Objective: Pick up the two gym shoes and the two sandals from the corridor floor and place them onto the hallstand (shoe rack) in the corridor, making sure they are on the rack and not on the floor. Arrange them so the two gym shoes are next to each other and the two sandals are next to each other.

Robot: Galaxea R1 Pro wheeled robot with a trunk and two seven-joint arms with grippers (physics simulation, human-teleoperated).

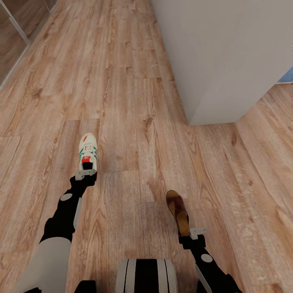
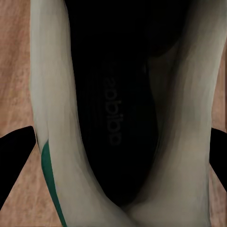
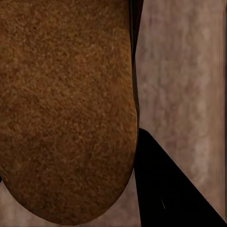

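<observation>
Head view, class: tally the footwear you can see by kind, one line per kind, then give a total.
White gym shoe, at the left pincer: 1
Brown sandal, at the right pincer: 1
Total: 2

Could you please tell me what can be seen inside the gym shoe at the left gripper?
The left wrist view looks into the gym shoe: a dark insole with faint printed lettering, nothing lying on it. The toe end is lost in shadow, so I cannot tell what is there.
</observation>
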